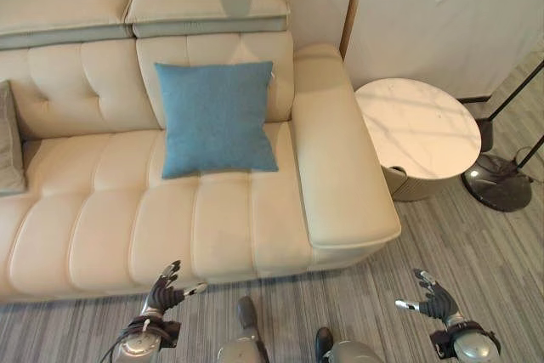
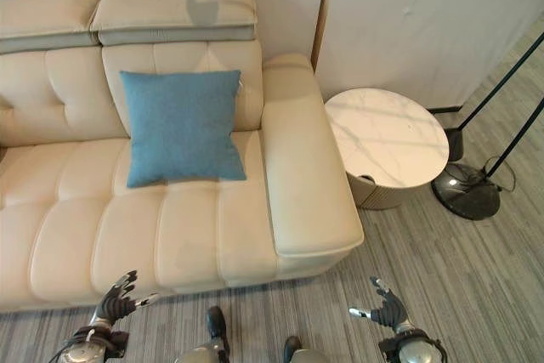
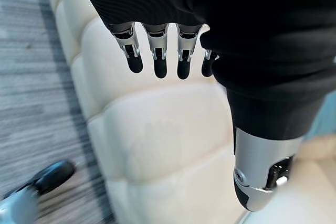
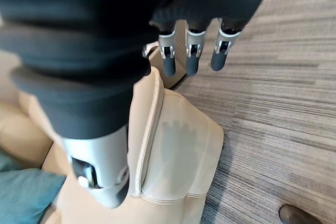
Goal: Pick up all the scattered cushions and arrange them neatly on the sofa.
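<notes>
A blue cushion [image 1: 217, 116] leans upright against the backrest of the cream leather sofa [image 1: 102, 210], by its right arm. A grey cushion [image 1: 8, 142] shows at the sofa's far left edge. My left hand [image 1: 161, 293] hovers high over the floor in front of the seat, fingers relaxed and holding nothing; its fingers [image 3: 157, 56] point at the seat front. My right hand [image 1: 435, 299] hangs open over the striped carpet right of the sofa arm [image 4: 173, 145], fingers [image 4: 191, 56] straight and empty. A corner of the blue cushion [image 4: 21, 198] shows in the right wrist view.
A round white marble side table [image 1: 416, 129] stands right of the sofa arm. A floor lamp base [image 1: 497, 180] with a black pole sits further right. Grey striped carpet [image 1: 476, 244] runs in front of and beside the sofa.
</notes>
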You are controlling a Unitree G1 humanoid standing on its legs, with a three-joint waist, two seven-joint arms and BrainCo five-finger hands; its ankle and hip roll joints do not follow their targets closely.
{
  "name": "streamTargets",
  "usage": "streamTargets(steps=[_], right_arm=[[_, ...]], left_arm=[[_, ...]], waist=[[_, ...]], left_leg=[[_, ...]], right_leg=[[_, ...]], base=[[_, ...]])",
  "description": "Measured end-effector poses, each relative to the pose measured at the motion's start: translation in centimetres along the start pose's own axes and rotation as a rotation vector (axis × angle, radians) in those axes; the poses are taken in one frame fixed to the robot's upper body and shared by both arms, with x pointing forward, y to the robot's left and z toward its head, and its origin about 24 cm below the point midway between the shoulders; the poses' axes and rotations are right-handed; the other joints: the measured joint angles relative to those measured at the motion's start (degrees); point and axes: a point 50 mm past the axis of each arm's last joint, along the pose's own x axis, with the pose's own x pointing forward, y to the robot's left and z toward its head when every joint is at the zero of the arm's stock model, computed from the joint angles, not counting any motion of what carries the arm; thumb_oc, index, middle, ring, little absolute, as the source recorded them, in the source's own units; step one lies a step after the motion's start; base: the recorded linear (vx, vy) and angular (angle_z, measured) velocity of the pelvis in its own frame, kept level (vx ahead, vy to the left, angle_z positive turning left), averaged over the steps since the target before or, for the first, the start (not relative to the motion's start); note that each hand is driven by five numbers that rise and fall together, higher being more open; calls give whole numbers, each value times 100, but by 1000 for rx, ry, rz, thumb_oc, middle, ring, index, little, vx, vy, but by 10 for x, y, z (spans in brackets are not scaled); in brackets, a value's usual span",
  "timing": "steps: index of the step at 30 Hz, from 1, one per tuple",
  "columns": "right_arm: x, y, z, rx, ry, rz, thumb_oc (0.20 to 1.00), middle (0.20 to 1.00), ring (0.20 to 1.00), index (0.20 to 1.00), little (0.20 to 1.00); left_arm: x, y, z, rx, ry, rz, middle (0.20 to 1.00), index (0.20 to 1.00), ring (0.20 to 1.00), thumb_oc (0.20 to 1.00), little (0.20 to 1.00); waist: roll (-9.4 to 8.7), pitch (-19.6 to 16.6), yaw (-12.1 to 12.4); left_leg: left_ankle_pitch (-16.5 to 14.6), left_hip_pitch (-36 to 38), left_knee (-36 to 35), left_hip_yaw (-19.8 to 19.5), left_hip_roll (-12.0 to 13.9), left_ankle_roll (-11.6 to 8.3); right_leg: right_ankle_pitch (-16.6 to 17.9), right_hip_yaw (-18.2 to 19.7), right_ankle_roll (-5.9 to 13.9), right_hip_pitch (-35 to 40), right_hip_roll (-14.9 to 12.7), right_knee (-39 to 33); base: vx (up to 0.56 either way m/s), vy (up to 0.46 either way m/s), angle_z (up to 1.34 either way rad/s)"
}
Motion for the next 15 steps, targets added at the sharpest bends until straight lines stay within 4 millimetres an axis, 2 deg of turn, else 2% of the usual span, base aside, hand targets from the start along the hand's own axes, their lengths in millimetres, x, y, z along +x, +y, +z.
streamTargets(steps=[1,2,4,7,8,9,10,12,15], right_arm=[[0,-1,-1,-3,12,-8,1000,1000,1000,1000,1000],[0,-1,-1,4,12,-13,1000,1000,1000,1000,1000],[-1,-3,-3,3,19,-24,1000,1000,1000,1000,1000],[1,-4,-1,14,17,-31,1000,1000,1000,1000,1000],[1,-2,-1,25,17,-31,1000,1000,1000,1000,1000],[2,0,0,30,15,-29,1000,1000,1000,1000,1000],[5,4,1,42,17,-25,1000,1000,1000,1000,1000],[5,9,1,56,18,-16,1000,1000,1000,1000,1000],[5,10,0,57,21,-15,1000,1000,1000,1000,1000]], left_arm=[[-1,1,-2,-1,10,8,1000,1000,1000,1000,1000],[0,1,-1,0,7,8,1000,1000,1000,1000,1000],[-1,1,-2,-4,9,9,1000,1000,1000,1000,1000],[0,0,-2,-13,8,12,1000,1000,1000,1000,1000],[5,-2,7,-20,-18,13,1000,1000,1000,1000,1000],[7,-3,10,-24,-26,14,1000,1000,1000,1000,1000],[9,-5,13,-22,-34,8,1000,1000,1000,1000,1000],[10,-4,14,-19,-35,9,1000,1000,1000,1000,1000],[7,-2,7,-19,-11,16,1000,1000,1000,1000,1000]], waist=[[-160,1,-6],[-366,22,-40],[-538,54,-81],[-393,32,-223],[-286,14,-352],[-272,13,-346],[-238,2,-341],[-355,-18,-329],[-362,-42,-326]], left_leg=[[350,-169,121,-586,-164,-315],[-64,-175,356,-697,-378,-302],[-703,57,724,-690,-605,-51],[-955,774,548,-696,-644,32],[-995,910,189,-687,-611,94],[-1015,965,50,-669,-578,145],[-1121,1039,-165,-628,-505,301],[-1106,1048,-279,-585,-591,318],[-1103,1069,-385,-555,-712,321]], right_leg=[[105,-4,-179,-229,-172,145],[210,80,-164,-250,-406,69],[455,198,-113,-163,-567,-171],[611,219,-65,-109,-423,-350],[705,125,-6,-84,-361,-471],[720,106,71,-67,-312,-546],[802,86,210,-36,-246,-696],[873,91,269,-46,-335,-818],[1072,93,446,90,-474,-1140]], base=[[-263,4,3],[-194,11,-5],[-129,8,-12],[-42,36,-3],[-20,56,19],[-32,42,15],[-37,43,-6],[-24,47,-4],[-21,36,-4]])
